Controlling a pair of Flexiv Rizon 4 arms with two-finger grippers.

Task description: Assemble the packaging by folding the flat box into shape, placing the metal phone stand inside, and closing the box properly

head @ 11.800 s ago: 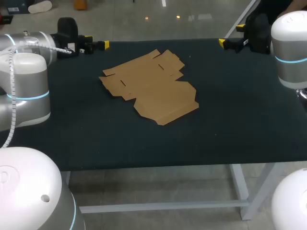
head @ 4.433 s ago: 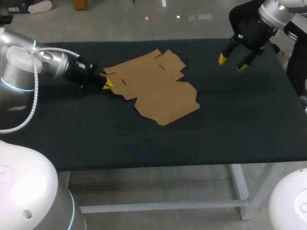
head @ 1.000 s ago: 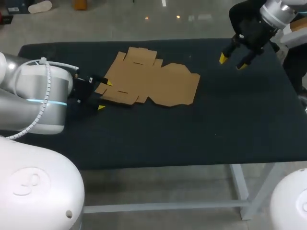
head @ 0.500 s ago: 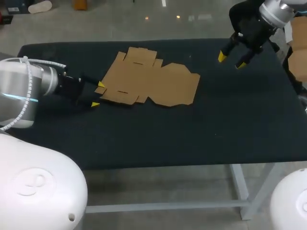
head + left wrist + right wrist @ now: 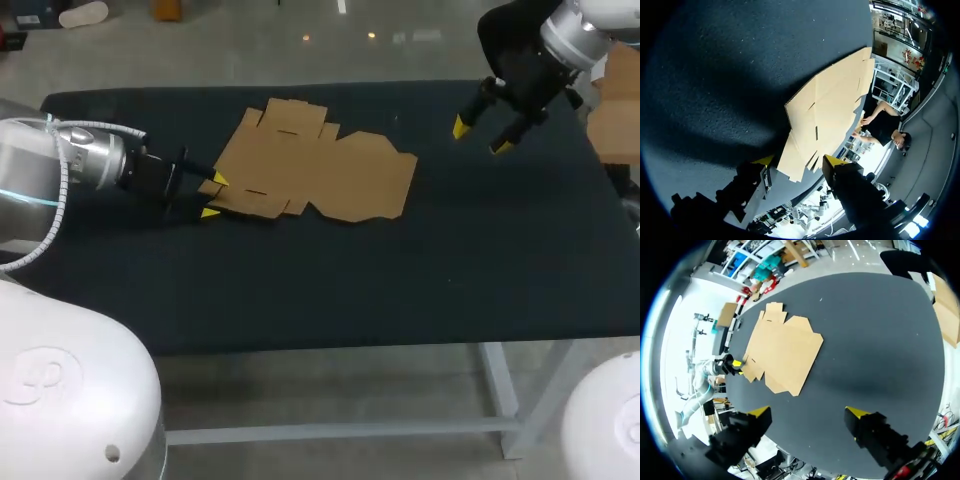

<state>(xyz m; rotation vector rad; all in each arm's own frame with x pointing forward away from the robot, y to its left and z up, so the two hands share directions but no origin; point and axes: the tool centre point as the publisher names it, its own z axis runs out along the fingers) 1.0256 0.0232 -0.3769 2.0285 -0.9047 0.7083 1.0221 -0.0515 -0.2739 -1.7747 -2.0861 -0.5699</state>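
On the black-covered table [image 5: 420, 280], toward its far left half, the flat brown cardboard box blank [image 5: 320, 172] is seen lying fully unfolded, with no panel raised. At its near-left corner the left gripper [image 5: 213, 196] is held low, right at the cardboard's edge. Its jaws are parted, the corner flaps are shown just ahead of and between the yellow tips in the left wrist view, and nothing is pinched. Over the far right of the table the right gripper [image 5: 478, 136] is held up, well apart from the blank, with its jaws wide and empty. No metal phone stand can be seen on the table. The task is judged to be at its very start: folding has not begun, and placing the stand and closing the box are left to be done.
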